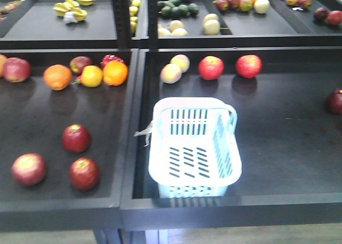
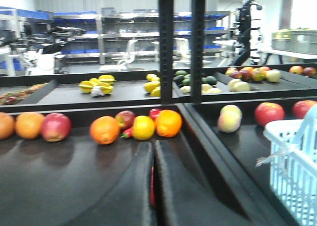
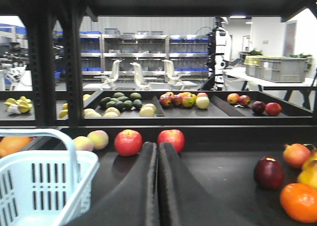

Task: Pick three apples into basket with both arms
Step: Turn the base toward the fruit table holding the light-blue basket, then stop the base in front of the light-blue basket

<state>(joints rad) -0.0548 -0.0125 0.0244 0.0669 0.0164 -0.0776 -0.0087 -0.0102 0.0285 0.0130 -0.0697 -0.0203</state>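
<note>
left gripper [image 2: 153,145] and right gripper [image 3: 157,145] are being carried with jaws pressed together, nothing held. three apples [image 1: 76,138] are being seen grouped in the left tray [image 1: 32,113]; the basket [image 1: 195,101], empty, is being stationed just beside, presumably reachable by both arms.

Shelf [image 1: 128,212] viewed steeply from above at the near front, wrist views held low and close, faced far, set left and right of the shared basket [image 1: 160,164].

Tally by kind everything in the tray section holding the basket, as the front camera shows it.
Basket: 1
Red apples: 3
Pale yellowish fruits: 2
Total: 6
</note>
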